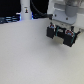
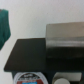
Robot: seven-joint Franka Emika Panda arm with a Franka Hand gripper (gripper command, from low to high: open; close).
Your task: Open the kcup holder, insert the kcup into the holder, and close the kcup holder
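The claw (image 1: 61, 36) hangs at the upper right of the exterior view above the pale desk (image 1: 30, 60). Its two fingers stand slightly apart with nothing visible between them, probably poised to approach. In the wrist view the black holder (image 2: 30, 55) fills the lower half, apparently closed. The kcup cannot be identified.

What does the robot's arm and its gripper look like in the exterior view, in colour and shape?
The arm is white and rounded, with light grey shading. Its gripper is black and boxy, with two blocky black fingers. The picture is blurred, but shows a black cable by the arm and small coloured markings on the gripper.
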